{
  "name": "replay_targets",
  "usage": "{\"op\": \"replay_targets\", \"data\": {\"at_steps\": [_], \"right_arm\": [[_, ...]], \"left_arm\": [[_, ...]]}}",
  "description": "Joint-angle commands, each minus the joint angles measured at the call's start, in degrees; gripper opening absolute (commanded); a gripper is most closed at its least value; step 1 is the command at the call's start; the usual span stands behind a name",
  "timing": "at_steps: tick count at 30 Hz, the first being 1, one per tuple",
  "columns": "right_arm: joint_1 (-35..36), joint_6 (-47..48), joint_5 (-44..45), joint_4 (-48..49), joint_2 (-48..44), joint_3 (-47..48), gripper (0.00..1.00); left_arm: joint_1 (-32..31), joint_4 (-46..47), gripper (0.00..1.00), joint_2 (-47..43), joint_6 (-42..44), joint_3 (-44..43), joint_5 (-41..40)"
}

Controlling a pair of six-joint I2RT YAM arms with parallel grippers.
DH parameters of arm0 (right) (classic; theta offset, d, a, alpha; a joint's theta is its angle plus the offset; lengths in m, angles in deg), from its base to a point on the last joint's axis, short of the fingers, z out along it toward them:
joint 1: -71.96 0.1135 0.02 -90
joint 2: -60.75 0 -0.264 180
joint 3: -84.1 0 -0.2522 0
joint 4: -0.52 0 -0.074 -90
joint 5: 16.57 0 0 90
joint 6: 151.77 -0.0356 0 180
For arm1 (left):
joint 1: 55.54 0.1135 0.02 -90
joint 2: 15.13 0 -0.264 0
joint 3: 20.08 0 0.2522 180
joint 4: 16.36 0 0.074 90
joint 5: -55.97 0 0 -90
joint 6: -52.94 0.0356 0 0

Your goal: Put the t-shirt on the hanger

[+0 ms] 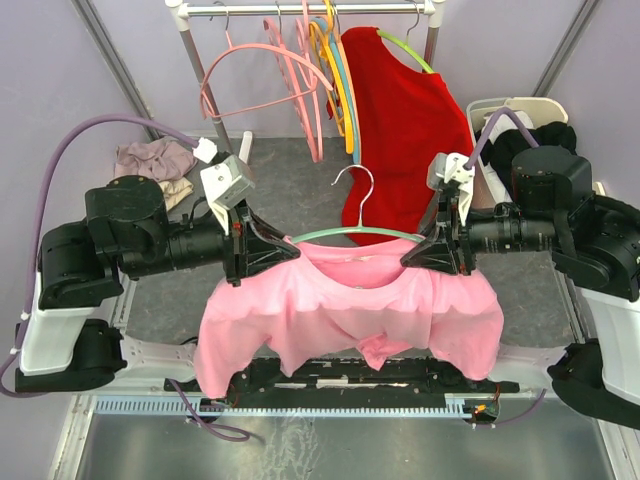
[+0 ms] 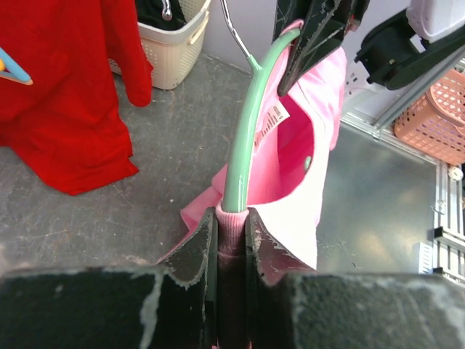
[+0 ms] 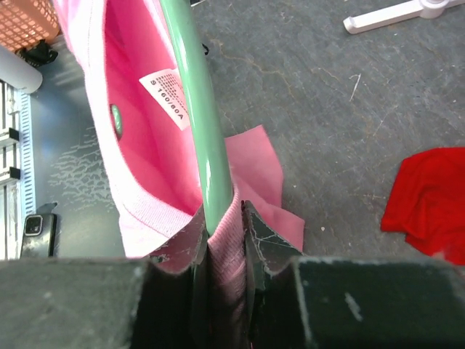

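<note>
The pink t-shirt [image 1: 350, 300] hangs spread between my two grippers, above the table's near edge. The mint-green hanger [image 1: 350, 233] runs through its neck, with the metal hook [image 1: 360, 185] sticking up behind the collar. My left gripper [image 1: 290, 247] is shut on the left shoulder. In the left wrist view its jaws pinch pink ribbed fabric [image 2: 231, 233] where the hanger arm [image 2: 243, 138] goes in. My right gripper [image 1: 412, 258] is shut on the right shoulder. Its wrist view shows pink fabric [image 3: 138, 145] and the hanger arm [image 3: 196, 109] pinched between its jaws.
A clothes rack [image 1: 300, 8] at the back carries pink hangers [image 1: 290, 80] and a red shirt [image 1: 400, 130]. A white basket [image 1: 505, 110] stands at the back right, and a cloth pile [image 1: 155, 160] lies at the back left. A coral basket [image 2: 436, 109] sits near the front.
</note>
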Motion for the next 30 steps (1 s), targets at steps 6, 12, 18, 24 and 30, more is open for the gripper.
{"op": "replay_targets", "data": {"at_steps": [6,12,18,24,30], "right_arm": [[-0.3,-5.4,13.7,8.7,-4.5,0.4,0.01],[-0.2,-6.1,25.6,8.8,-6.0,0.1,0.01],[-0.3,-5.6,37.3,7.3,-5.8,1.7,0.01],[-0.2,-4.5,47.3,6.3,-5.3,1.9,0.01],[-0.2,-2.6,59.6,2.4,-3.4,2.8,0.01]], "left_arm": [[0.2,3.0,0.30,0.7,-1.2,-3.1,-14.4],[0.2,4.8,0.43,0.6,-0.4,-2.8,-20.0],[0.2,8.5,0.54,-1.4,0.0,-2.0,-26.4],[0.2,12.6,0.62,-3.4,0.5,-0.8,-30.0],[0.2,12.7,0.63,-3.5,0.3,1.4,-30.3]]}}
